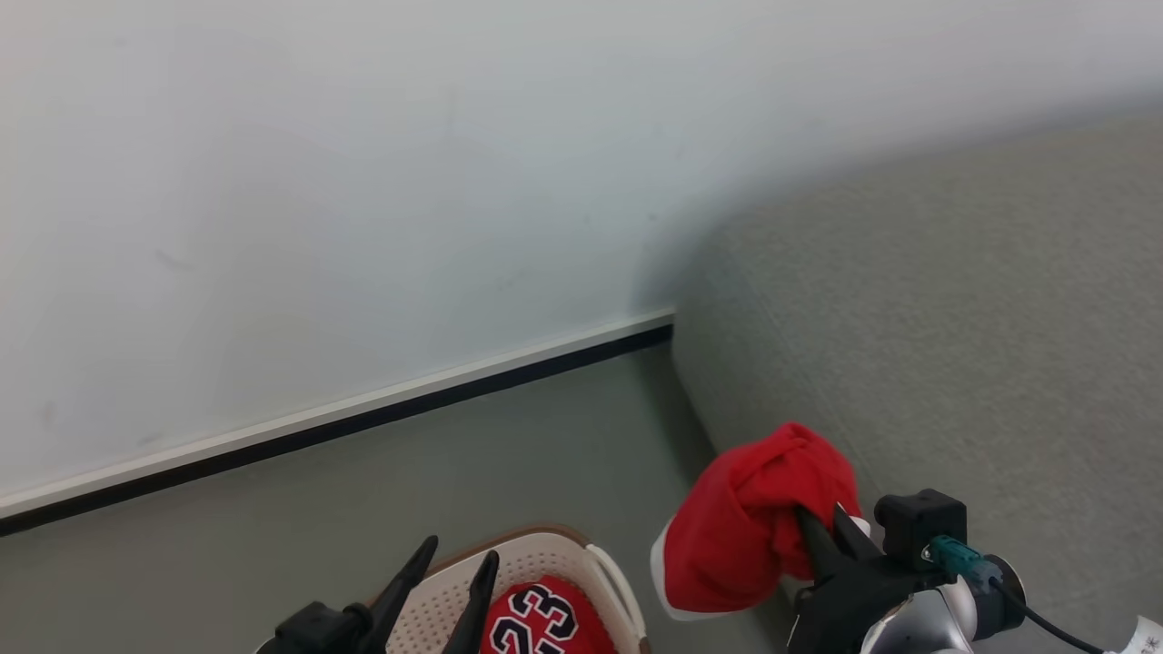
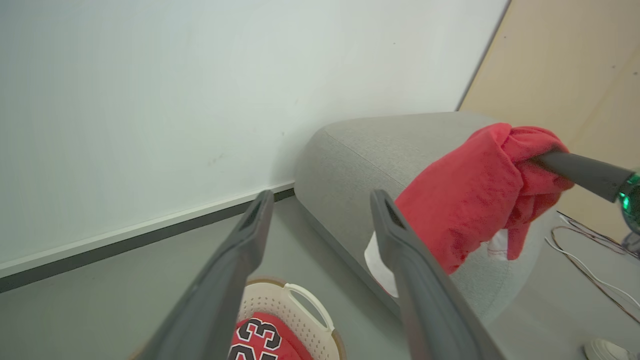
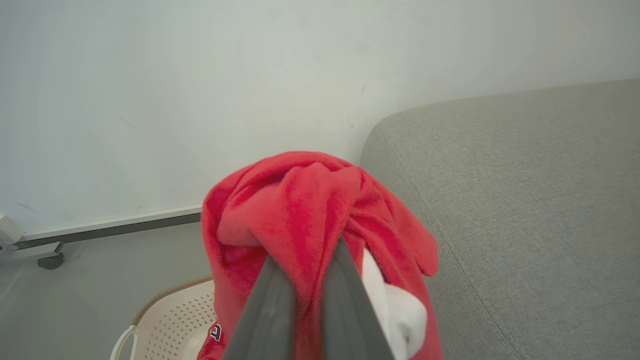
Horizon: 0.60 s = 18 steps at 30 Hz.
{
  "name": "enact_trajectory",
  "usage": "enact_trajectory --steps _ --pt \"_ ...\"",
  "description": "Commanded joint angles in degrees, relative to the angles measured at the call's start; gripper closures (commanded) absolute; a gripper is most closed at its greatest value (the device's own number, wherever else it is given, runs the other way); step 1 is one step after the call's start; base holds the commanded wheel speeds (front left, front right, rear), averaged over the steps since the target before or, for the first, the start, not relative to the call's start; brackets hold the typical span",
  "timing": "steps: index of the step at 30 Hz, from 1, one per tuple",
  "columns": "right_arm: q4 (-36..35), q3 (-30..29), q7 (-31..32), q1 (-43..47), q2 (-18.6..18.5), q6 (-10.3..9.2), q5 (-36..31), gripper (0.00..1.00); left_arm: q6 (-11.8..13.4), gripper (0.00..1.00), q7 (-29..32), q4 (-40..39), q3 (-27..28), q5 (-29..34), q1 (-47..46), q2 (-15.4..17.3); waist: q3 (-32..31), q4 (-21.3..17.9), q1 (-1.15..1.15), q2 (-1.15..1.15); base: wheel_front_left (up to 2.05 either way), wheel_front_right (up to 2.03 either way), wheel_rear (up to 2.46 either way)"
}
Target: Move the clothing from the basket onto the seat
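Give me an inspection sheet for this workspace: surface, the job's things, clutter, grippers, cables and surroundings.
Surface: grey seat of fabric with a rounded edge; grey floor beside it.
Job's things: red garment bunched and lifted at the seat's edge, not laid down; "23" jersey lying in the basket.
Clutter: small white object on the floor, too cut off to identify.
Grippers: left gripper open above the basket, holding nothing; right gripper shut on the red garment.
Cables: loose wires on the floor past the seat; black lead at the right wrist.
Surroundings: white wall, dark baseboard, tan panel.
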Motion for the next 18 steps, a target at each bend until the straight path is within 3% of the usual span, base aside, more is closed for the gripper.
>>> enact_trajectory --steps 1,11,18 --pt "-0.9 0.4 0.4 0.9 0.1 0.02 0.1 1.00 -0.5 0.00 -0.1 -0.3 0.8 1.3 1.4 -0.5 2.2 -6.7 0.00 0.00 0.00 0.00 0.00" --pt "-2.1 1.7 0.5 1.5 0.0 0.02 1.1 1.00 -1.9 0.00 -0.1 -0.3 3.1 4.6 3.7 -3.3 4.5 -16.6 0.00 0.00 0.00 0.00 0.00" --pt "-2.1 0.4 -0.6 1.9 0.1 0.02 2.0 1.00 -4.0 0.00 -0.1 1.7 2.9 6.0 2.1 -3.6 6.1 -18.0 0.00 0.00 0.00 0.00 0.00"
